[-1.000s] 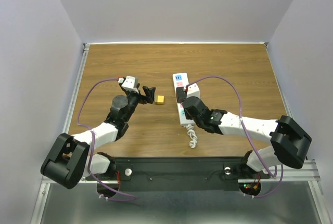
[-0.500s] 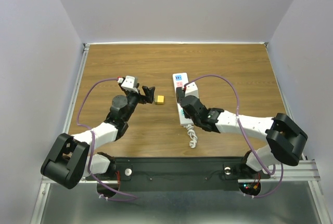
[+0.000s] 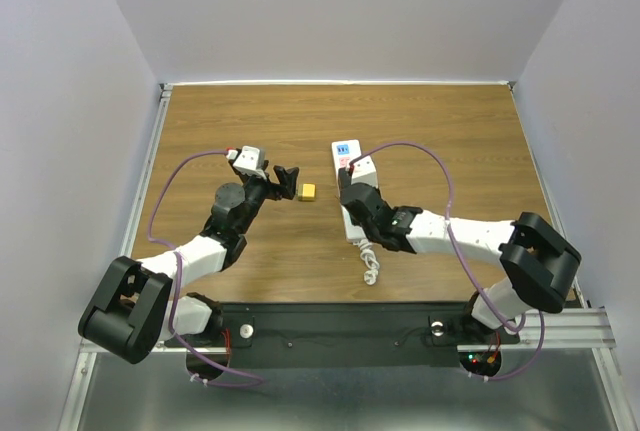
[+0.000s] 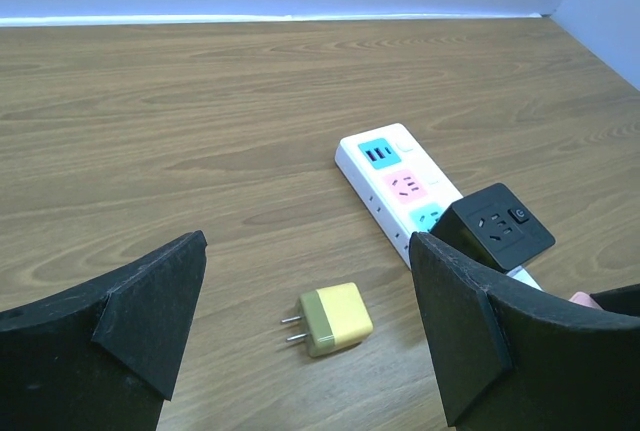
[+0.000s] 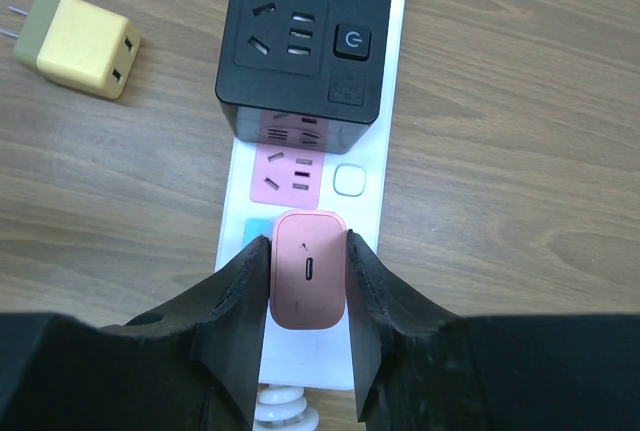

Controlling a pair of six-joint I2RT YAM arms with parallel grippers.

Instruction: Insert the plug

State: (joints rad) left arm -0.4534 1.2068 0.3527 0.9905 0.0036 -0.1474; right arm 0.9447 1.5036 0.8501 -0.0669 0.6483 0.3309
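My right gripper (image 5: 308,256) is shut on a pink plug (image 5: 308,276) with a small slot in its top face. The plug is held above the white power strip (image 5: 395,71) over a blue socket, just below a pink socket (image 5: 290,173). Its prongs are hidden. Further up the strip sits a black cube adapter (image 5: 303,46). In the top view the right gripper (image 3: 352,199) is over the strip (image 3: 346,154). My left gripper (image 4: 305,261) stands open just short of a yellow plug (image 4: 335,318) lying on its side on the table, not touching it.
The yellow plug (image 3: 308,191) lies between the left gripper (image 3: 285,179) and the strip. A coiled white cord (image 3: 370,263) runs from the strip's near end toward the arm bases. White walls enclose the wooden table (image 3: 450,131).
The right arm's wrist and forearm have shifted slightly to the left over the strip, still shut on the pink plug. The left arm has not moved.
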